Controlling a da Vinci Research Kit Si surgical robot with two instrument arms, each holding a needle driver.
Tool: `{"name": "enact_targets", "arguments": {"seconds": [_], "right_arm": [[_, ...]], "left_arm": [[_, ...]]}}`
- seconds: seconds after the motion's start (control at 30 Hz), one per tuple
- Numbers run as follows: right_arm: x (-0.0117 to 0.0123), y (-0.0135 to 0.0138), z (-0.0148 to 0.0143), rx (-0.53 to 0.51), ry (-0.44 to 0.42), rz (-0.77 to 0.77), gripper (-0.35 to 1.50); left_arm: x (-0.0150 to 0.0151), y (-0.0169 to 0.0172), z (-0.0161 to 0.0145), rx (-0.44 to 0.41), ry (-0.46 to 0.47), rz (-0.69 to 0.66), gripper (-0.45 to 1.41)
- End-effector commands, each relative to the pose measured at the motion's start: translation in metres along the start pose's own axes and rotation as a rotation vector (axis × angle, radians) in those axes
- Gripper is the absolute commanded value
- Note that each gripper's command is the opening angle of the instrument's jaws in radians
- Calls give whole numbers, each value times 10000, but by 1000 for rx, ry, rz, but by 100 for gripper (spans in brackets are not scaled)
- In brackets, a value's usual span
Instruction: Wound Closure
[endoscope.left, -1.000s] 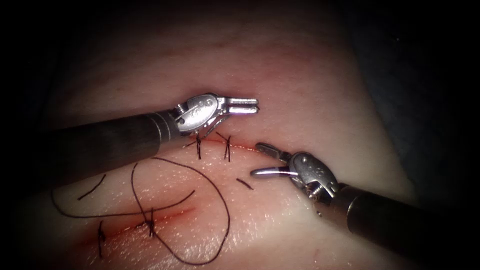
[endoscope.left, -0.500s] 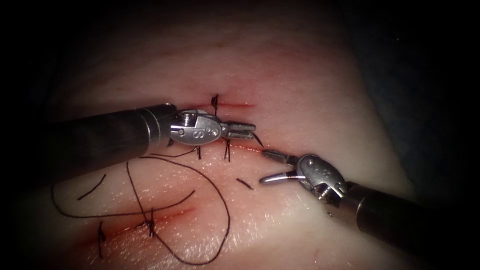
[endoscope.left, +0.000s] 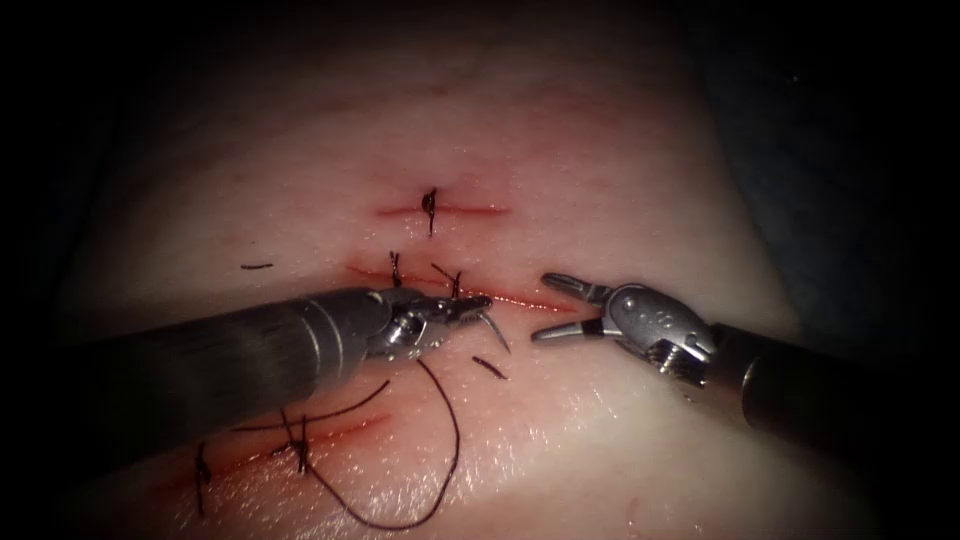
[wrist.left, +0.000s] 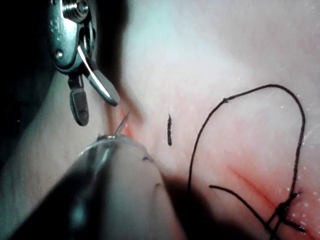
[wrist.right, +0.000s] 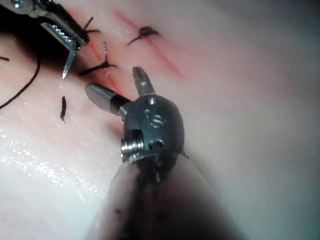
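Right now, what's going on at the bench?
Suturing practice on the tissue. The left tool has its jaws shut on the curved needle; the point hangs free above the surface, not in the tissue, by the right end of the middle cut. The thread loops below it. The right tool sits to the needle's right, jaws open, holding nothing.

dark shafts (endoscope.left: 230, 355), silver wristed grippers (endoscope.left: 575, 305)

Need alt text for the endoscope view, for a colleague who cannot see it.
The left tool holds the curved needle just above the tissue, its point free beside the middle cut. The right tool waits open and empty opposite. Thread loops over the lower stitched cut.
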Motion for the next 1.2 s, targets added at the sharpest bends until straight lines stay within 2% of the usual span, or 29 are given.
{"name": "enact_targets", "arguments": {"seconds": [0.03,0.17,0.2,0.23,0.27,0.5,0.6,0.77,0.87,1.2], "right_arm": [[13,4,10,-8,-2,-8,123],[30,0,10,-4,-4,-12,123],[34,-2,10,10,-2,-10,118],[41,-7,12,50,5,-7,105],[41,-7,12,50,5,-7,105],[60,-31,28,127,-71,-33,93],[68,-40,39,149,-78,-48,89],[74,-46,56,186,-194,-49,76],[79,-47,66,195,-236,-44,74],[75,-57,86,245,-330,-49,69]], "left_arm": [[2,-1,7,15,-19,28,-45],[11,9,6,44,-95,177,-45],[13,11,6,49,-105,198,-45],[16,18,5,60,-120,230,-45],[16,18,5,60,-120,230,-45],[20,29,8,61,-168,364,-45],[22,30,12,61,-225,464,-45],[27,30,16,81,-304,614,-45],[31,34,15,102,-306,696,-45],[40,29,8,125,-291,790,-45]]}}
